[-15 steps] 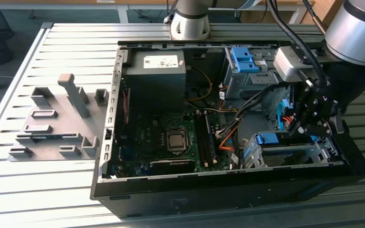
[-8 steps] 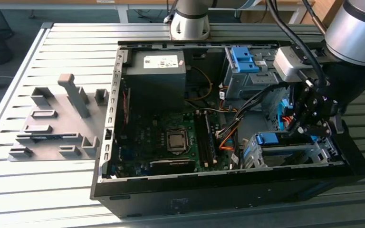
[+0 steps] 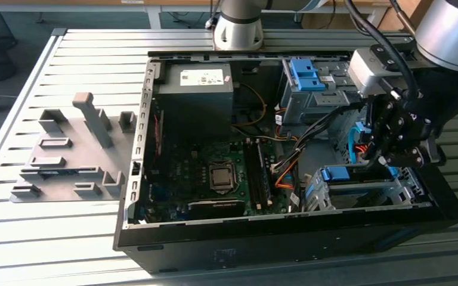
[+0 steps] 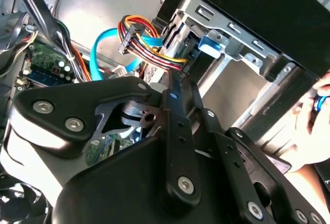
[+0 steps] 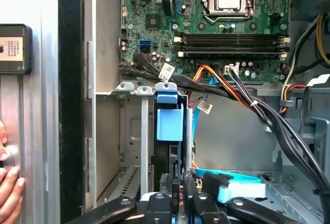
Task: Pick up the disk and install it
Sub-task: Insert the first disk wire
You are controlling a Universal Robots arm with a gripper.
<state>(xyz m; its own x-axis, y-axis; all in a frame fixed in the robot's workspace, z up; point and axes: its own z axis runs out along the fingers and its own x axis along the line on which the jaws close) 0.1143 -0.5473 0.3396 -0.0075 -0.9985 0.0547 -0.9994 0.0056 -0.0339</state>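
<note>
The disk (image 5: 169,123) stands on edge in a slot of the grey lower drive bay (image 5: 133,131), its blue carrier rail facing the first wrist view. My gripper (image 5: 176,183) is right behind it, its two fingers part open at the disk's near edge. In the exterior view the gripper (image 3: 396,152) hangs over the lower bay (image 3: 372,193) at the case's front right corner. The blue rail of the disk (image 3: 344,174) shows in the bay's top. The second wrist view shows the bay frame (image 4: 242,44) with a blue tab at its mouth.
Bundled power cables (image 5: 247,98) and a blue data cable (image 4: 98,54) run close beside the bay. A person's hand (image 5: 7,183) is beyond the case's outer side. The upper bay with a blue bracket (image 3: 305,74), the power supply (image 3: 195,89) and a grey fixture (image 3: 70,155) lie farther off.
</note>
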